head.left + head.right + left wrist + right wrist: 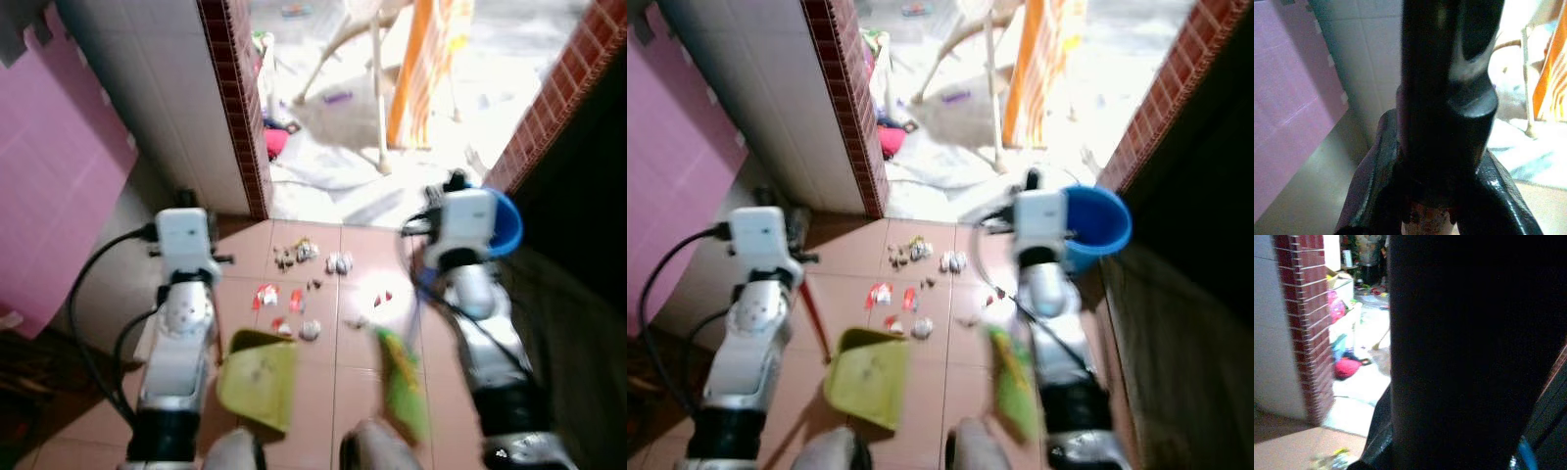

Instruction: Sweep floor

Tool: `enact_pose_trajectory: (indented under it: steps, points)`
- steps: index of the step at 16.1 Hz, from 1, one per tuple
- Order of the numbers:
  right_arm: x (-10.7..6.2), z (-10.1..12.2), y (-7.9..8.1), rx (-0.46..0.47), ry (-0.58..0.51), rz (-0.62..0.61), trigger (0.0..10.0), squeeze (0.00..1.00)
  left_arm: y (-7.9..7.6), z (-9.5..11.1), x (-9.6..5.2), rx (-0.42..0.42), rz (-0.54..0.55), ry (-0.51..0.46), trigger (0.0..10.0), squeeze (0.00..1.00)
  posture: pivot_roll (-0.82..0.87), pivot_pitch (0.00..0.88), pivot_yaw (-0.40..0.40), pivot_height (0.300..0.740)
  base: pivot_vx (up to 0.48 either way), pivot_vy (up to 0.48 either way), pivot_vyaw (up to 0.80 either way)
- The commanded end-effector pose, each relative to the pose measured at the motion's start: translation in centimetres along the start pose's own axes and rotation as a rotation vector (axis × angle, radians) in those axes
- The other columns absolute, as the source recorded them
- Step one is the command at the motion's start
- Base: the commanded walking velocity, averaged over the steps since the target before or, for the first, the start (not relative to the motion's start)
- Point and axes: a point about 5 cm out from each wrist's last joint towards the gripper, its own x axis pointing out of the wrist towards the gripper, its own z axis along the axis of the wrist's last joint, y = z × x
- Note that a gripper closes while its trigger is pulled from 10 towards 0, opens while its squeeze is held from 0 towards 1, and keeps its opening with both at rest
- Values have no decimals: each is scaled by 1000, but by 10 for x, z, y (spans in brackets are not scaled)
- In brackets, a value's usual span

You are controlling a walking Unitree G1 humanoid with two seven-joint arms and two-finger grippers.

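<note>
Left eye view has the left gripper point(1425, 205) clamped on the yellow-green dustpan's point(260, 380) handle near the scattered litter point(299, 284), the right gripper's point(1449, 382) grip untellable beside the green broom point(402, 382); a hard stroke could fling scraps past the pan.

Head stereo pair: aimed forward and down over both silver arms; shared are the tiled floor point(323, 392), scattered litter point(294, 294), green dustpan point(260, 377) and blue bucket point(1097, 225). Left wrist camera: set very close along a dark handle point(1444, 98), facing the white tiled wall point(1376, 54). Right wrist camera: largely blocked by a near black shape, the brick pillar point(1303, 318) seen beyond.
</note>
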Motion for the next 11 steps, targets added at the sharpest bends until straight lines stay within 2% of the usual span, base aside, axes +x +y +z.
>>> enact_pose_trajectory:
  steps: [1, 6, 11]
  points:
    - [5, 13, 10, 4, -60, 26, 10000, 0, 7, 14, 2, -4, 22, -66, 10000, 0, -51, 149, 6, 740, 458, 0, 0]
    - [6, 15, 10, 7, -65, 37, 10000, 0, 11, 20, 2, 35, 61, -91, 10000, 0, -48, 152, 4, 740, 410, 0, 0]
    - [6, 14, 9, 5, -63, 35, 10000, 0, 15, 21, 2, 65, 94, -110, 10000, 0, -51, 154, 4, 740, 0, 0, 0]
